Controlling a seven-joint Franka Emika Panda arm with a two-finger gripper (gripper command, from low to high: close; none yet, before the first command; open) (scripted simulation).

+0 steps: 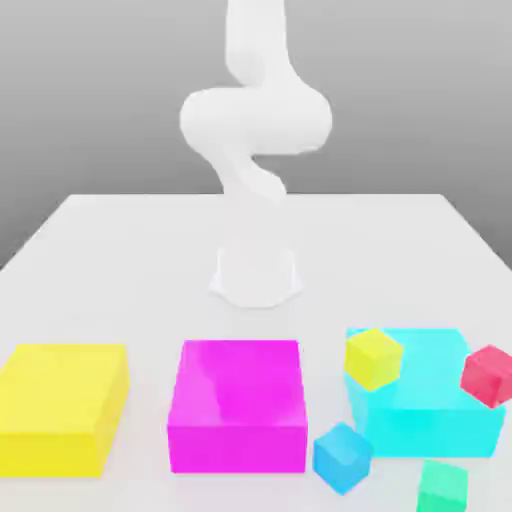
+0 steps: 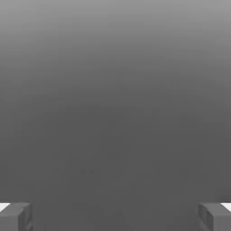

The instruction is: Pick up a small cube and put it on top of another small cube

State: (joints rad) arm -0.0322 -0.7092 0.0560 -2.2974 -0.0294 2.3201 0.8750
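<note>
The small green cube (image 1: 443,487) lies on the white table at the front edge, on the exterior view's right. A small blue cube (image 1: 343,457) rests a little to its left. A small yellow cube (image 1: 373,357) and a small red cube (image 1: 488,375) sit tilted on top of the big cyan box (image 1: 430,405). The white arm (image 1: 255,120) rises coiled above its base (image 1: 256,276), far behind the cubes. In the hand view my gripper (image 2: 115,216) is open, its grey fingertips (image 2: 18,216) wide apart with nothing between them, facing a plain grey background.
A big yellow box (image 1: 60,405) and a big magenta box (image 1: 237,400) stand along the front of the table (image 1: 120,250), to the left of the cyan box. The cubes cluster close together at the front right.
</note>
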